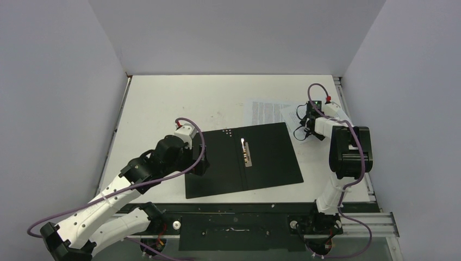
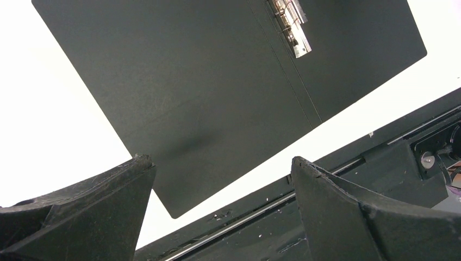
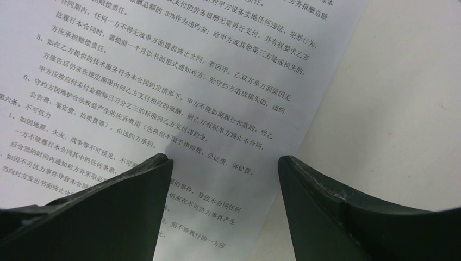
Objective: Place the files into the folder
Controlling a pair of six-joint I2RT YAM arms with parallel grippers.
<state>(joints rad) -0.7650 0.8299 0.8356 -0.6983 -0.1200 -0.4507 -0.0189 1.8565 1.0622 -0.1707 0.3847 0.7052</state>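
Two tools, both with their fingers spread and nothing between them. The left tool [image 1: 198,163] hangs over the left edge of the folder [image 1: 261,168]. In its wrist view, the left tool [image 2: 220,163] shows dark fingers [image 2: 98,212] set wide apart above the folder's [image 2: 217,81] near corner, and I can't tell whether they touch it. Behind it the wrist bends downward. The white forearm runs low and diagonal back to its base at the near left corner, with a purple cable [image 1: 185,122] looping over the joint.

The right tool [image 1: 305,122] points down at the right end of the files [image 1: 266,112]. Its own camera shows the right tool [image 3: 223,160] with fingers [image 3: 108,212] parted over the files' [image 3: 163,81] printed text, one finger above the paper and the other past its edge, over bare counter [image 3: 407,109]. That arm rises steeply from its base at the near right, folds at a bulky black elbow, then reaches forward.

The folder lies open and flat in the middle of the white counter [image 1: 163,103], black inside up, with a metal clip [image 1: 245,152] along its centre crease and a few white dots [image 1: 228,131] near its far edge. The files lie flat on the counter just beyond the folder's far right corner, outside it.
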